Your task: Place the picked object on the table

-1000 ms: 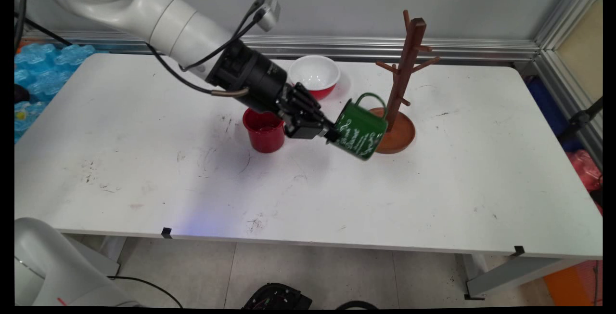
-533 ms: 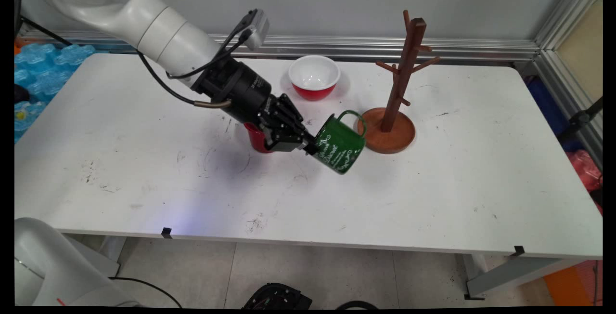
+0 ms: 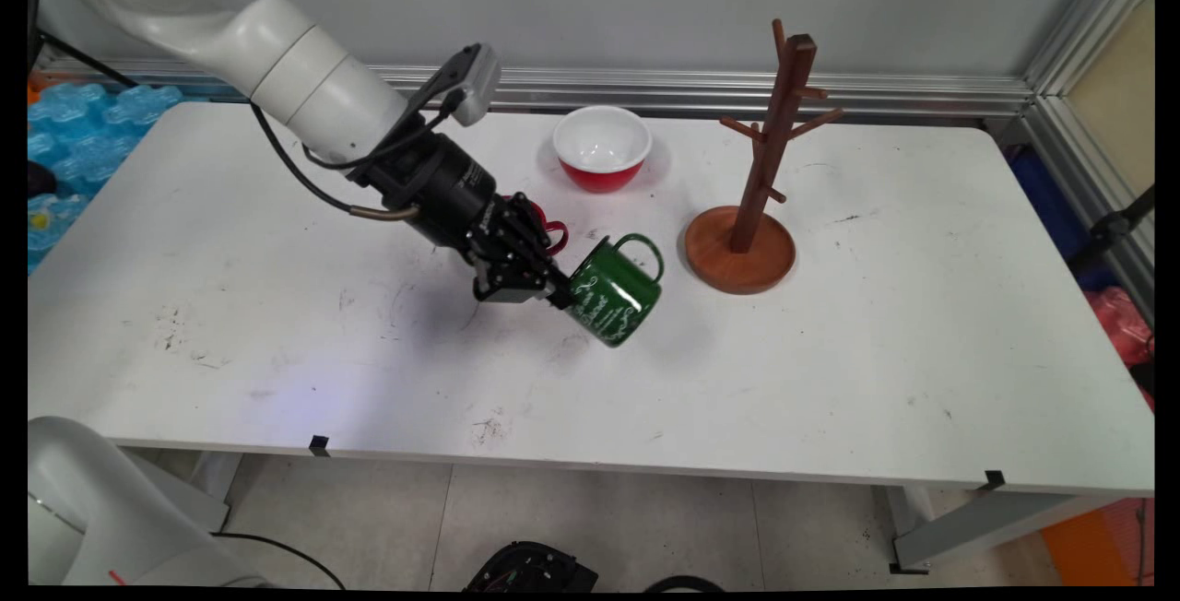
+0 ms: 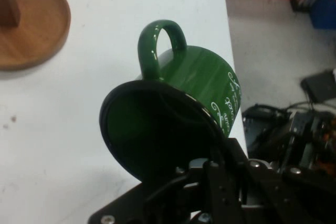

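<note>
White table (image 3: pixel 830 352) — gripper (image 3: pixel 560 295) clamped on tilted green mug's (image 3: pixel 613 292) rim.

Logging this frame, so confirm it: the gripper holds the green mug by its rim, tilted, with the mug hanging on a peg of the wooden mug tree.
Not on a peg: in the main view the green mug, clamped at its rim and tilted in the gripper, is apart from the wooden mug tree, to its left above the table.

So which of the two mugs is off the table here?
The green mug, tilted and gripped at its rim by the gripper. The red mug sits behind the arm, mostly hidden.
</note>
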